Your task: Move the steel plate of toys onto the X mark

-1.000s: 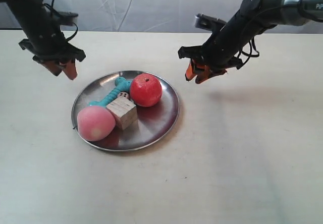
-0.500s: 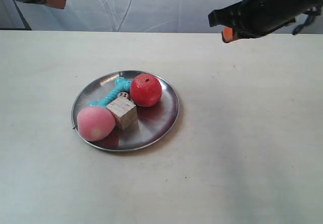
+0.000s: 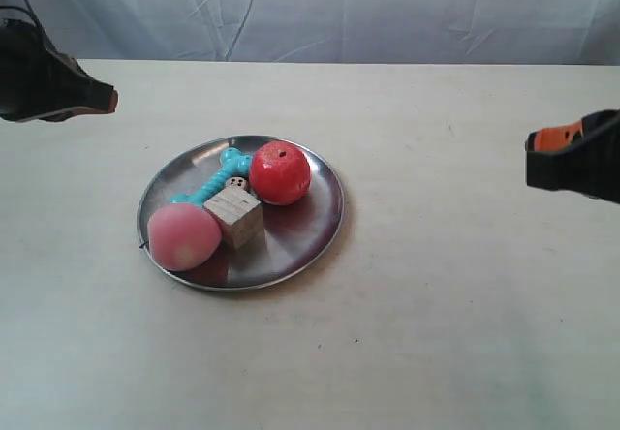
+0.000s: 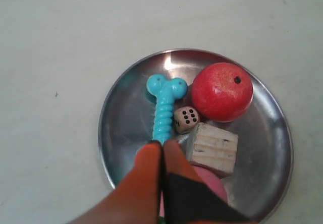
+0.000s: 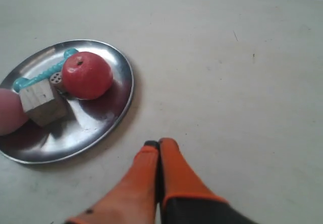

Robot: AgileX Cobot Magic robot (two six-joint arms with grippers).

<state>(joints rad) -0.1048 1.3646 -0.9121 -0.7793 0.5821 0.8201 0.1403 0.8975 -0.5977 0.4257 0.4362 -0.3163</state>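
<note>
The pale tabletop [image 3: 455, 333] fills the exterior view, and the steel plate [image 3: 310, 227] sits flat on it, left of centre. It carries all the toys: the pink ball [image 3: 182, 236] at its lower left, the red ball [image 3: 280, 172] at its upper right, the wooden cube [image 3: 235, 217] between them, the teal bone [image 3: 215, 180] towards the top, and the small die [image 3: 237, 184] just above the cube. I cannot pick out the X mark for certain. A tiny dark fleck [image 3: 143, 246] touches the plate's left rim, but it is too small to read, so I cannot judge whether the plate is already on its target or has yet to be moved there. Neither arm is at the plate: one is at the upper left edge of the exterior view, the other at the middle right edge, both well apart from the plate. The left gripper [image 4: 162, 146] is clenched, tips pressed together on nothing, in the air to the left of the dish. The right gripper [image 5: 158, 146] is likewise clenched and empty, above bare table beside the plate.
</note>
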